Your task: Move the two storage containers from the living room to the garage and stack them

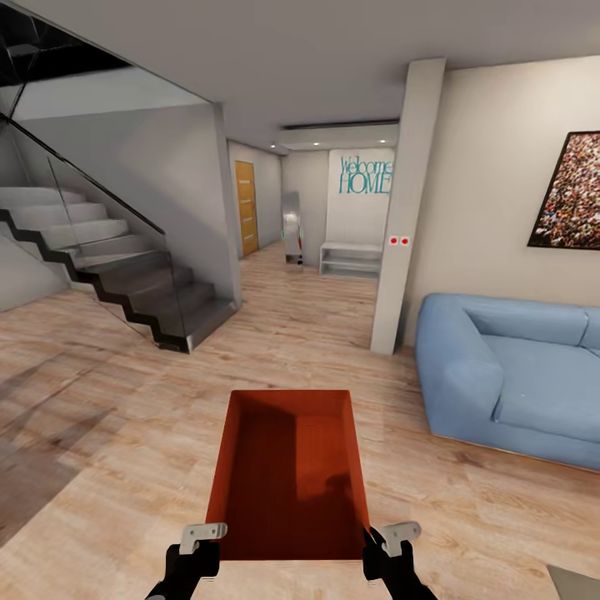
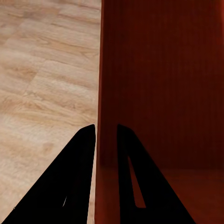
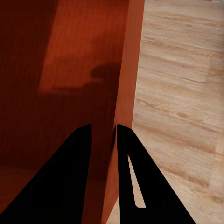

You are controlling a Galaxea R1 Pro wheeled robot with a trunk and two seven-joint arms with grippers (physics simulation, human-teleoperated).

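One orange-red storage container (image 1: 292, 471) is held up in front of me over the living room's light wood plank floor (image 1: 108, 433), its open top facing me. My left gripper (image 1: 200, 546) is shut on its left wall near the closest corner; in the left wrist view the black fingers (image 2: 70, 186) straddle that thin wall (image 2: 99, 93). My right gripper (image 1: 382, 543) is shut on the right wall, and the right wrist view shows its fingers (image 3: 140, 186) either side of the wall (image 3: 126, 84). The container's inside (image 2: 163, 84) is empty.
A blue sofa (image 1: 508, 375) stands at the right beside a white pillar (image 1: 408, 208). Dark stairs with a glass rail (image 1: 125, 267) rise at the left. A hallway runs ahead between them toward a wooden door (image 1: 246, 207), a white shelf (image 1: 350, 260) and a "Welcome Home" wall.
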